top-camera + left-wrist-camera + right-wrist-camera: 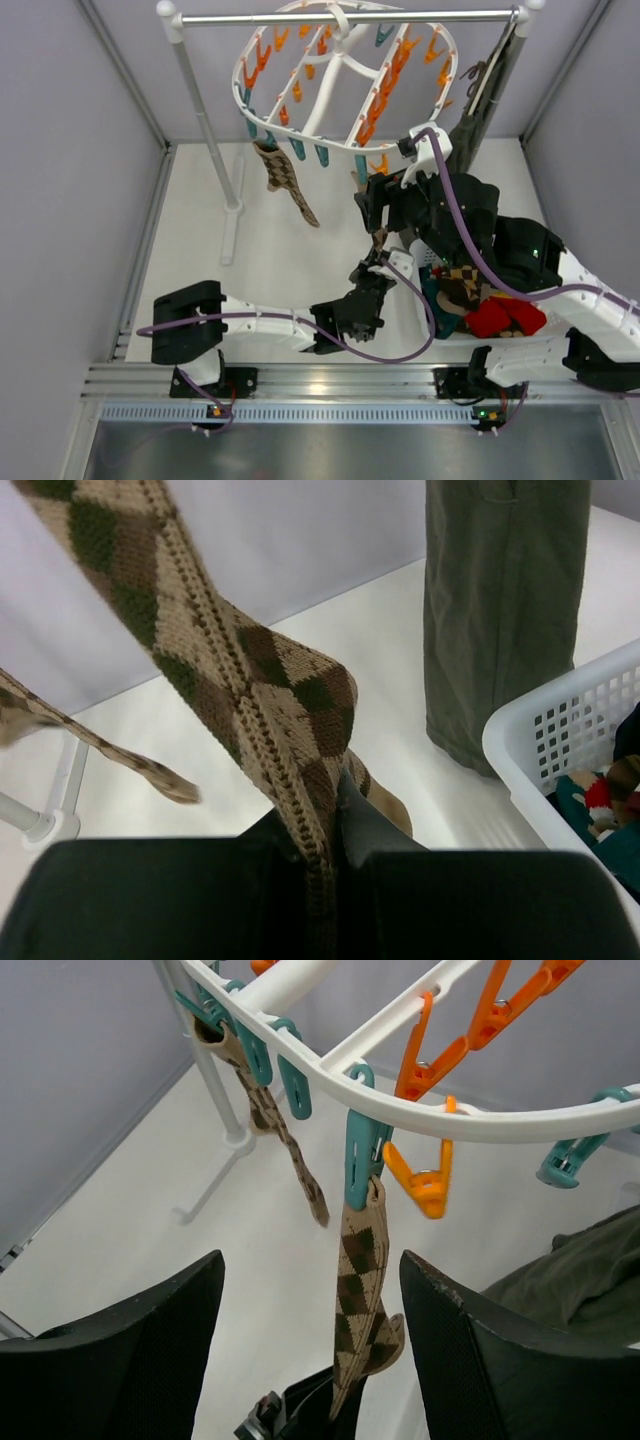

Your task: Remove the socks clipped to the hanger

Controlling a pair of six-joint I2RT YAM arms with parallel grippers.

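Where grey walls point(70, 200) enclose the white tabletop point(280, 250), the left gripper point(330, 842) pinches a tan argyle knit sock point(270, 710); the right gripper point(312, 1272) gapes apart.

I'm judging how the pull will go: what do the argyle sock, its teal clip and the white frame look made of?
The argyle sock: knitted yarn, matte, stitch rows visible. The teal clip: smooth moulded plastic, it seems. The white frame: hard plastic, slight sheen.

A fixed camera high at the near edge looks down across the table point(290, 250) to the hanger point(325, 100). The left wrist camera looks closely along an argyle sock point(250, 700); the right wrist camera, just under the hanger's rim, faces the same sock.
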